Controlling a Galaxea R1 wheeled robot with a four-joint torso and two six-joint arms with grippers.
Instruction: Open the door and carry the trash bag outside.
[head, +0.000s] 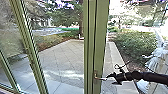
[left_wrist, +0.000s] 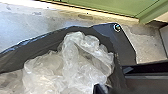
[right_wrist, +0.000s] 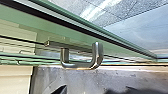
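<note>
My right gripper (head: 110, 78) reaches in from the right in the head view, its two dark prongs apart beside the metal door handle (head: 96, 75). That handle is on the green door frame (head: 90, 37). In the right wrist view, the bent metal handle (right_wrist: 80, 66) stands out from the green door (right_wrist: 110, 42), close in front of my right gripper (right_wrist: 92, 90). The trash bag (left_wrist: 47, 41), dark with crumpled clear plastic inside, is close up in the left wrist view. Part of my left gripper (left_wrist: 99, 88) overlaps the clear plastic there.
Beyond the glass, a paved terrace (head: 62, 57) is bordered by bushes (head: 132, 42) and trees. Another slanted green frame (head: 31, 55) stands at the left. A pale object (head: 153, 60), hard to make out, is at the right. Grey floor (left_wrist: 37, 20) meets a green frame (left_wrist: 110, 7).
</note>
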